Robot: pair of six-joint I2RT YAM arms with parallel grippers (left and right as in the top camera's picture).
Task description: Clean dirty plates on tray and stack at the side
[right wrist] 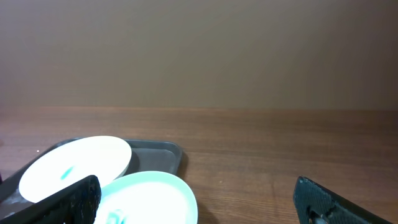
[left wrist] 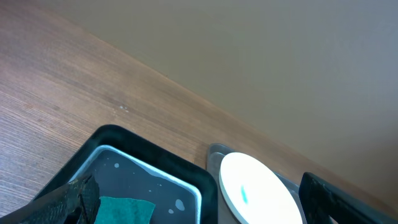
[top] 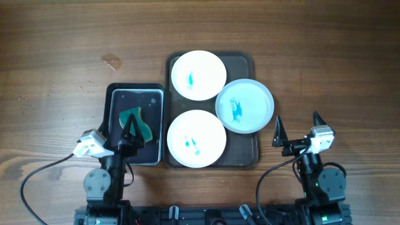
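Note:
A dark grey tray (top: 240,62) holds three plates with blue stains: a white plate (top: 198,75) at the back, a light blue plate (top: 244,105) at the right, overhanging the tray's edge, and a white plate (top: 196,139) at the front. My left gripper (top: 131,132) is open and empty, above a teal sponge (top: 139,124) lying in a black basin (top: 134,87). My right gripper (top: 297,125) is open and empty, right of the tray and just clear of the light blue plate. The left wrist view shows the sponge (left wrist: 124,210), the basin (left wrist: 155,155) and a white plate (left wrist: 255,186). The right wrist view shows the light blue plate (right wrist: 149,196) and the back white plate (right wrist: 74,165).
The basin holds shallow water with droplets. A small wet mark (top: 111,61) lies on the wooden table at the back left. Bare wood lies to the right of the tray (right wrist: 158,155) and along the back. Cables run from both grippers at the front edge.

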